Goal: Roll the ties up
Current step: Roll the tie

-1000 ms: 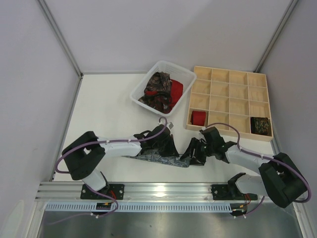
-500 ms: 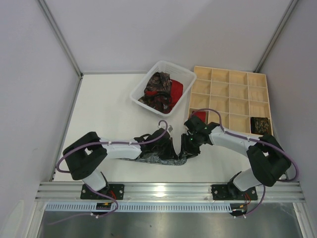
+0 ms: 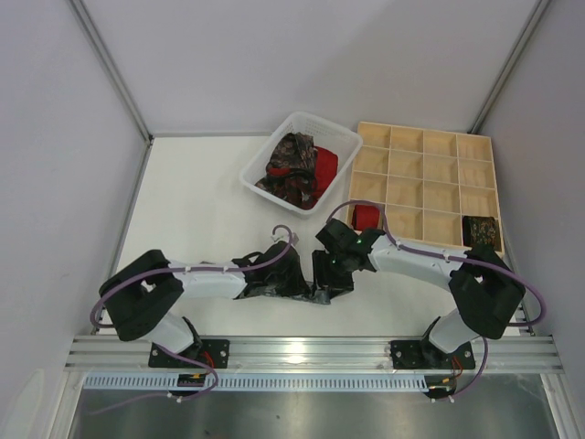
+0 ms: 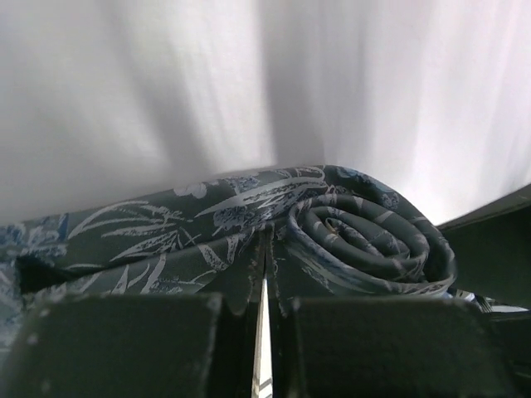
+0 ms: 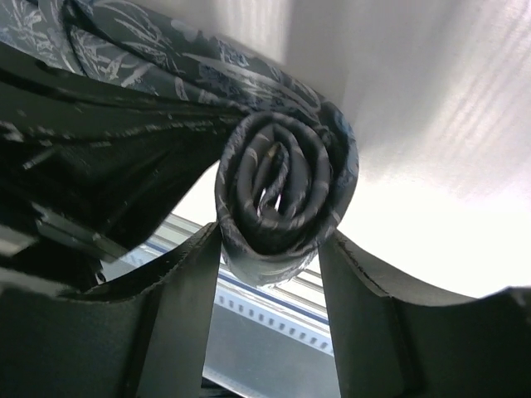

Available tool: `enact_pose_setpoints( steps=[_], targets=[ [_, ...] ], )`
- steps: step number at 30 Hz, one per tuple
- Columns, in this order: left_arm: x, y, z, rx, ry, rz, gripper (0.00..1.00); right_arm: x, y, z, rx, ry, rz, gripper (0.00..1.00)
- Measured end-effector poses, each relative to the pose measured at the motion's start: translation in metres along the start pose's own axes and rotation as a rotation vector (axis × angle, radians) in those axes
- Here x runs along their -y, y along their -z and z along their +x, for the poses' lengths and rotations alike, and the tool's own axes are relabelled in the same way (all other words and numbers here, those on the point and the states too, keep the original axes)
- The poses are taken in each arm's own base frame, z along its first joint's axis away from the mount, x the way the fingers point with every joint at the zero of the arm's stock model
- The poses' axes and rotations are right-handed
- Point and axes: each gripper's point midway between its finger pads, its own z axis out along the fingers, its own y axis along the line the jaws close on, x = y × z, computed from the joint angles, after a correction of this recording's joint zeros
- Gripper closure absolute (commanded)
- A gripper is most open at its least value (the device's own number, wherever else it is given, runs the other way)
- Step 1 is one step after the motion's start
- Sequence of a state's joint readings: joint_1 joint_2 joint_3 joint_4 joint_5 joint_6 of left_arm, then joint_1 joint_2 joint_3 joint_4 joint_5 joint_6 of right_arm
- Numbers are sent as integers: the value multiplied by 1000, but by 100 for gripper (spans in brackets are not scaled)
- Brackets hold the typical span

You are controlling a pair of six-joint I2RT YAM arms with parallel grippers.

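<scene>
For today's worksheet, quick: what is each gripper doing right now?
Left gripper: closed, pinching the flat part of the grey tie.
Right gripper: closed on the tie's rolled end.

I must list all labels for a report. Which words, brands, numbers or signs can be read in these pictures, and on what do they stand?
None can be read. The grey patterned tie shows only a leaf print; the white basket and the wooden tray bear no visible marking.
</scene>
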State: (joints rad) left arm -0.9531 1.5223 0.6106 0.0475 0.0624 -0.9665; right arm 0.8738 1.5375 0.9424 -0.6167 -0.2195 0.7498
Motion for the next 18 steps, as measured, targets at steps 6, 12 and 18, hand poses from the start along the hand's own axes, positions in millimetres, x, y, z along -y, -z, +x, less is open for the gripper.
enact_pose_setpoints(
  steps=[6, 12, 18],
  targets=[
    [-19, 9, -12, 39, 30, -46, 94, -9, -3, -6, 20, -33, -30, 43],
    [-30, 16, -14, 57, 23, -86, 94, -19, -4, -13, 28, -35, -44, 43],
    [-30, 16, -14, 58, 20, -88, 93, -34, -1, -26, 46, -28, -74, 43]
  ],
)
